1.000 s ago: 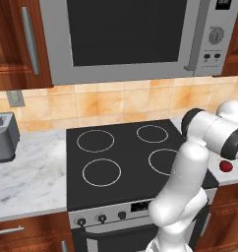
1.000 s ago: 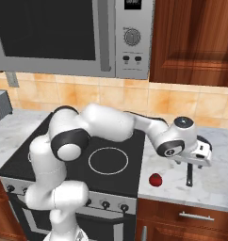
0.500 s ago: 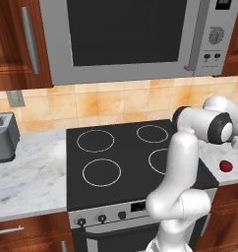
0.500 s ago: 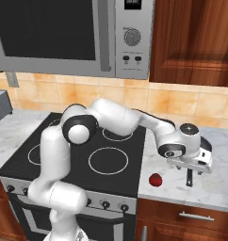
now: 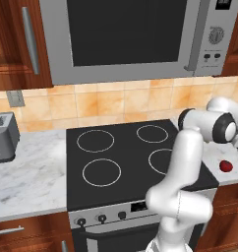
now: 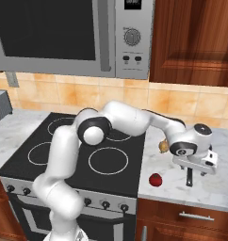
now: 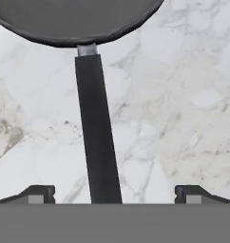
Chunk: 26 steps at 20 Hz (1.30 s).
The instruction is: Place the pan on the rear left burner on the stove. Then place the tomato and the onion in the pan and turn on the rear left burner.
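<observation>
The dark pan (image 7: 74, 19) lies on the marble counter right of the stove (image 5: 126, 167), its black handle (image 7: 95, 133) running toward me. My gripper (image 7: 114, 194) hangs open just above it. The handle sits between the two fingertips (image 7: 38, 193), apart from both. In the right base view the gripper (image 6: 195, 164) covers the pan, and the handle's end (image 6: 189, 176) sticks out below it. The red tomato (image 6: 155, 179) rests on the counter by the stove's right edge. The onion (image 6: 163, 146) peeks out behind the arm. The rear left burner (image 5: 95, 141) is bare.
A toaster (image 5: 3, 138) stands on the left counter. The microwave (image 5: 126, 34) hangs over the stove, with knobs (image 6: 105, 204) along the front panel. A wood cabinet (image 6: 196, 42) hangs above the right counter, and the counter's front edge is close to the pan handle.
The arm has stretched further right and the hand has sunk a little over the pan's handle. The jaws stayed open. Tomato, onion and pan have not moved.
</observation>
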Tool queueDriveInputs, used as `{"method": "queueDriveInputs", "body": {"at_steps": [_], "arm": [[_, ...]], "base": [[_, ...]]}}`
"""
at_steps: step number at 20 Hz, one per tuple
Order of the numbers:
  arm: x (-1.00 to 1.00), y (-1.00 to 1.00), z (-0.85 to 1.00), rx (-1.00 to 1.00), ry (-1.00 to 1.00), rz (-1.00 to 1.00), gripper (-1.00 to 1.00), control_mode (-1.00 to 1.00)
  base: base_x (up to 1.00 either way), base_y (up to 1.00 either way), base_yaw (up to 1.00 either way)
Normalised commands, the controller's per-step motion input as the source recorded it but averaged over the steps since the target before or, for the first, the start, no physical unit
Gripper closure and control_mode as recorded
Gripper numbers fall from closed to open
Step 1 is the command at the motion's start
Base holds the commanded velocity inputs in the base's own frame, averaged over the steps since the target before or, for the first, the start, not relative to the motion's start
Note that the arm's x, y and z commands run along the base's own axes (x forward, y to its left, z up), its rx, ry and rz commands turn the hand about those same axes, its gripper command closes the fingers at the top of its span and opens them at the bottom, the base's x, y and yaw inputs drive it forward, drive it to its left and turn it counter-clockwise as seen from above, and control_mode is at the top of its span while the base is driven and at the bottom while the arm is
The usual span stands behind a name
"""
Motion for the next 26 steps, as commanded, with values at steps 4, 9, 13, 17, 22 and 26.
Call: {"method": "queueDriveInputs", "body": {"at_steps": [4,9,13,17,22,26], "arm": [[0.17,0.0,-0.34,0.01,0.02,0.01,-1.0,-1.0],[0.15,0.0,-0.34,0.0,0.02,0.01,-1.0,-1.0],[0.12,0.0,-0.33,0.0,0.0,0.0,1.0,-1.0],[0.14,0.0,-0.25,0.0,0.0,0.0,1.0,-1.0],[0.0,0.0,-0.04,0.0,0.0,0.0,1.0,-1.0],[0.0,0.0,0.06,0.0,-0.08,0.0,1.0,-1.0]], "base": [[0.0,0.0,0.0],[0.0,0.0,0.0],[0.0,0.0,0.0],[0.0,0.0,0.0],[0.0,0.0,0.0],[0.0,0.0,0.0]]}}
